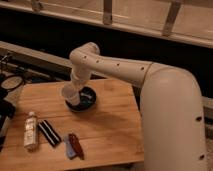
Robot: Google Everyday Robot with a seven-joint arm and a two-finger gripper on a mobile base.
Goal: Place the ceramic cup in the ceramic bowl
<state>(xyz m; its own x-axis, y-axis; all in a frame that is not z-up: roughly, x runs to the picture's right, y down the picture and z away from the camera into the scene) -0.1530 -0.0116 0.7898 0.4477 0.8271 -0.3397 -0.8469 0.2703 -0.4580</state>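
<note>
A dark ceramic bowl (86, 101) sits on the wooden table (110, 130) near its back middle. A white ceramic cup (69, 95) is tilted in the air above the bowl's left rim. My gripper (75, 88) is at the end of the white arm, right at the cup and just above the bowl's left side. The arm hides the fingers.
A small white bottle (30, 129), a black striped packet (49, 132) and a blue and red packet (73, 145) lie at the table's front left. Dark gear (10, 82) stands off the left edge. A counter and rail run behind.
</note>
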